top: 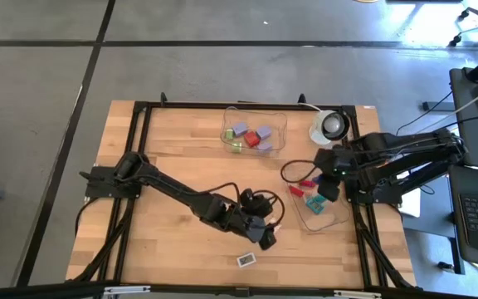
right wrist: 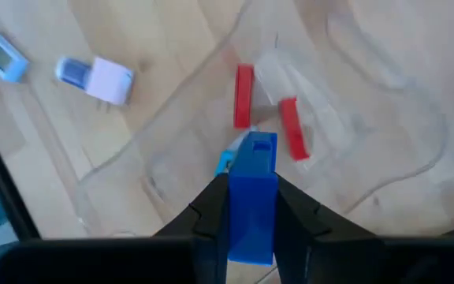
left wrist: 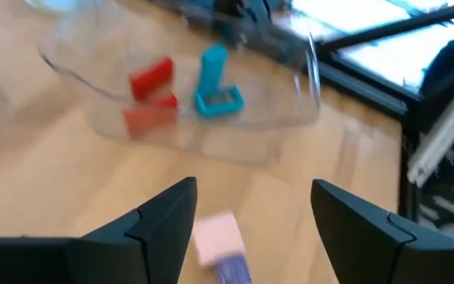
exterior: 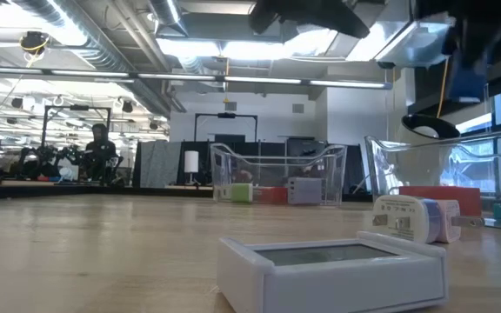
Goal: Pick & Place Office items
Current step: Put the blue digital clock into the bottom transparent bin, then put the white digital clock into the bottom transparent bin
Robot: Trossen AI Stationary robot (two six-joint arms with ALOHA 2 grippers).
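My right gripper [right wrist: 251, 207] [top: 328, 191] hangs over the near clear tub [top: 326, 220], shut on a blue block [right wrist: 252, 170]. In that tub lie two red pieces [right wrist: 243, 95] [right wrist: 294, 128] and a teal piece [left wrist: 213, 87]. My left gripper [left wrist: 251, 213] [top: 266, 239] is open above the table, over a white-and-lavender piece [left wrist: 219, 241] [exterior: 416, 217] that lies flat on the wood. A flat white piece [top: 246, 260] [exterior: 333, 269] lies near the table's near edge. The far tub [top: 276, 116] holds lavender, red and green pieces. My right gripper pinches the blue block between its two fingers, which sit on the block's two opposite sides [right wrist: 235, 221]. The fingers point down from above. The block's free end [right wrist: 257, 146] sticks out past the fingertips, and the block is lifted clear above the near tub.
A round white-and-black object [top: 330, 126] stands at the far right corner of the table, beside the far tub. A black cable [top: 293, 170] loops from my right arm, above the table. Bare wood [top: 164, 133] spreads over the table's left half.
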